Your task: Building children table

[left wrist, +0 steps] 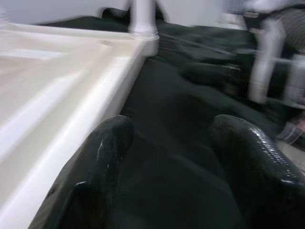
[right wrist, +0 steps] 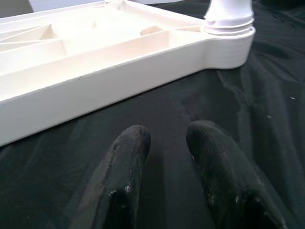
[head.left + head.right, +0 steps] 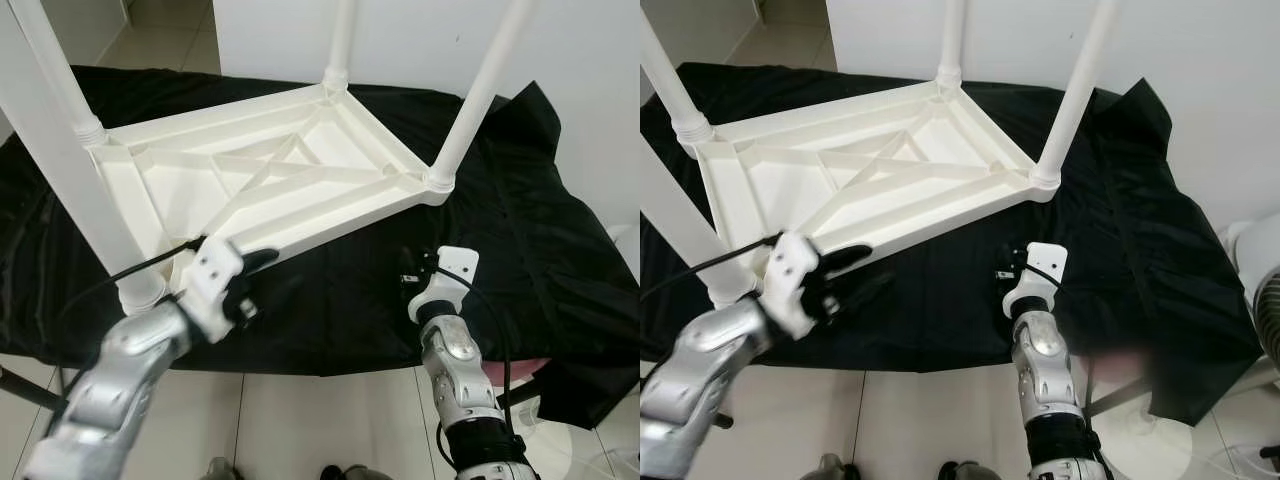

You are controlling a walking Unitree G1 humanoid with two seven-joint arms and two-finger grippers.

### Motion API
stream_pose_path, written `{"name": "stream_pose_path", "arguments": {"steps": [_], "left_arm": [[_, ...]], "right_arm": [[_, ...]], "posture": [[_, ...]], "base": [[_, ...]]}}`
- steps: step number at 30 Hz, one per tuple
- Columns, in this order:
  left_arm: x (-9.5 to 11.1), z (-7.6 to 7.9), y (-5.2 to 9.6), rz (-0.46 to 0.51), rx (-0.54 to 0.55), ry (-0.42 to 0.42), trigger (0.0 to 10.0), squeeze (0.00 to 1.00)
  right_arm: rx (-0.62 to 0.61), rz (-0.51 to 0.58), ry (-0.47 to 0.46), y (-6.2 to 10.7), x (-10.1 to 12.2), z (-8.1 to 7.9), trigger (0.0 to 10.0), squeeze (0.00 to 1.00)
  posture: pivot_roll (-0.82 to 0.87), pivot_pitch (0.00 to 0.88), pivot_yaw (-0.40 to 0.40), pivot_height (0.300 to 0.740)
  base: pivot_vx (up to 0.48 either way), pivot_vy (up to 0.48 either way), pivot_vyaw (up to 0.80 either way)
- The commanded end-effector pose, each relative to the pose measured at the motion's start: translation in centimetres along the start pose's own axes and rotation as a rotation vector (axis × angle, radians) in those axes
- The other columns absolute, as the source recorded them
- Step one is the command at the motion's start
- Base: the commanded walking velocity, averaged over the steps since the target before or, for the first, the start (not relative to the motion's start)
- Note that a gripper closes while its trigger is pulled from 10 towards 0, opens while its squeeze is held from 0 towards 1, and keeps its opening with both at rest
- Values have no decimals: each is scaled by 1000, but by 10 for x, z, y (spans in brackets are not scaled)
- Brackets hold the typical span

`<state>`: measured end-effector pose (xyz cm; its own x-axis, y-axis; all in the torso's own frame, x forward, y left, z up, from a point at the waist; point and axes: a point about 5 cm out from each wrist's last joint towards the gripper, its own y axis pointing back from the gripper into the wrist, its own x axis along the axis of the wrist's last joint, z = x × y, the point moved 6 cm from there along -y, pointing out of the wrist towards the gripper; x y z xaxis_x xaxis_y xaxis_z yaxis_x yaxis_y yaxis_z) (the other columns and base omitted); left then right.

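Lying upside down on a black cloth (image 3: 520,230) draped over the worktop: a white plastic children's table (image 3: 270,180), ribbed underside facing up; standing upright in the corner sockets, four white legs, among them the near left leg (image 3: 70,170), the far leg (image 3: 340,40) and the right leg (image 3: 480,100). Judging from that, nearing completion; all four legs seated, possibly only tightening and turning the table upright remaining. Hovering just beside the table's near edge, close to the near left corner: the left claw (image 3: 250,278), fingers (image 1: 102,157) apart and gripping nothing. Hanging over bare cloth in front of the near edge, apart from the table: the right claw (image 3: 412,278), fingers (image 2: 128,167) slightly apart, likewise empty. Showing no brand, label or readable writing anywhere.
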<state>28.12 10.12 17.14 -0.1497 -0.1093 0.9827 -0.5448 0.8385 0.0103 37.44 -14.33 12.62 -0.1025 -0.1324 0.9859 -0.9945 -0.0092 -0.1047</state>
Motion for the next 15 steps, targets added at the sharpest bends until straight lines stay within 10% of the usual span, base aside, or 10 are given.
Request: {"name": "stream_pose_path", "arguments": {"steps": [1, 15], "left_arm": [[3, 5, 6, 2, -44, 15, 10000, 0], [10, -19, 92, -122, 36, -70, 10000, 0]], "right_arm": [[0, -3, -1, 0, -2, 1, 10000, 0], [13, -5, 4, -7, -2, 0, 10000, 0]], "posture": [[63, 106, -86, 740], [87, 109, -98, 740]], "base": [[0, 0, 0], [0, 0, 0]]}}
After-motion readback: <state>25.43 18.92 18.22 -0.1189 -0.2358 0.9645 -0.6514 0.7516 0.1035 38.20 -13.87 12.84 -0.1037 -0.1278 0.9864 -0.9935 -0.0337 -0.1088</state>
